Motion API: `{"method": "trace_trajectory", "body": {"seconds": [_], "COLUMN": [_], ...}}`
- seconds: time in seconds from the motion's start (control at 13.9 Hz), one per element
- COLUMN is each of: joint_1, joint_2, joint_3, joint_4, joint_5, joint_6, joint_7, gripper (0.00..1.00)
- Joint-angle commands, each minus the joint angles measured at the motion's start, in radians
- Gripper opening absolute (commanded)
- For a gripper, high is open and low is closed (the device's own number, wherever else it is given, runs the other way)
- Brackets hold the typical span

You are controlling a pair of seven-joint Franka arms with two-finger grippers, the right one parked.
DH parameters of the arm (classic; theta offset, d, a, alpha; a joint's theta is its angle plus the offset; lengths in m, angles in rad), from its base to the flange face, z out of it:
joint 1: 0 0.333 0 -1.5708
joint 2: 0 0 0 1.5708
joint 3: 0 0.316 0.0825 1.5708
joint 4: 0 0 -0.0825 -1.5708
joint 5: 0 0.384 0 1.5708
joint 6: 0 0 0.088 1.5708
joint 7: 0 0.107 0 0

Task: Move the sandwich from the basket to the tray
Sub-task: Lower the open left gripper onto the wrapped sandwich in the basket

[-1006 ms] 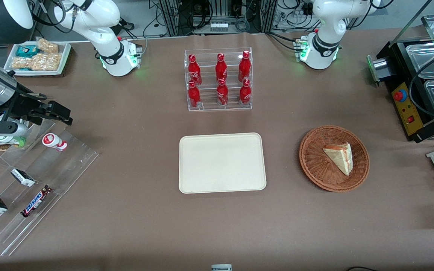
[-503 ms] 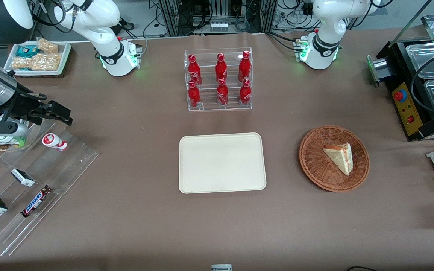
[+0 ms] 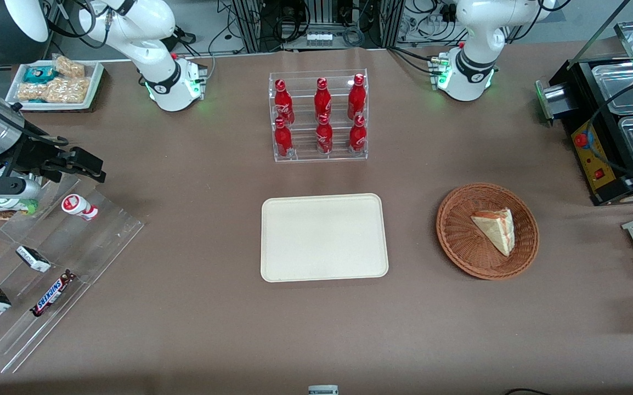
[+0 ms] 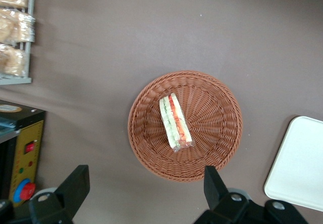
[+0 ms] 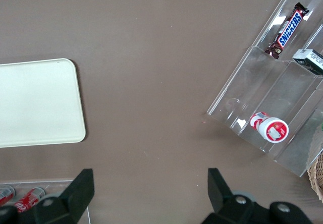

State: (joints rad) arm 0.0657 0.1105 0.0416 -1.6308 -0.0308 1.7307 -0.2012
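1 sandwich (image 4: 175, 121) lying in basket (image 4: 217, 133), gripper (image 4: 144, 186) above it, fingers spread wide, grasping nothing, tray (image 4: 298, 163) beside basket

basket (image 4: 212, 114): showing woven, ribbed wicker
tray (image 3: 325, 237): looking smooth, matt
gripper (image 4: 144, 196): hanging over basket, fingers matt black

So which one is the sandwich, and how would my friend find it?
Find the big cream tray mid-table, then the round brown wicker basket beside it, toward the working arm's end. The sandwich is the only thing inside: a pale bread wedge with red and green stripes on its cut edge. The pincer hangs open above the basket.
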Motion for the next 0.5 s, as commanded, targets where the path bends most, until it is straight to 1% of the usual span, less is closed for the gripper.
{"method": "trace_trajectory", "body": {"seconds": [0.0,0.07,0.36,0.43], "joint_1": [-0.026,-0.027,-0.092,-0.096], "joint_2": [-0.018,-0.018,-0.02,-0.02], "joint_3": [-0.005,-0.006,-0.012,-0.012], "joint_4": [-0.102,-0.133,-0.306,-0.345], "joint_5": [-0.004,-0.006,-0.003,-0.003], "joint_6": [0.087,0.125,0.363,0.418], "joint_7": [-0.074,-0.136,-0.439,-0.478], "gripper": [1.0,1.0,1.0,1.0]}}
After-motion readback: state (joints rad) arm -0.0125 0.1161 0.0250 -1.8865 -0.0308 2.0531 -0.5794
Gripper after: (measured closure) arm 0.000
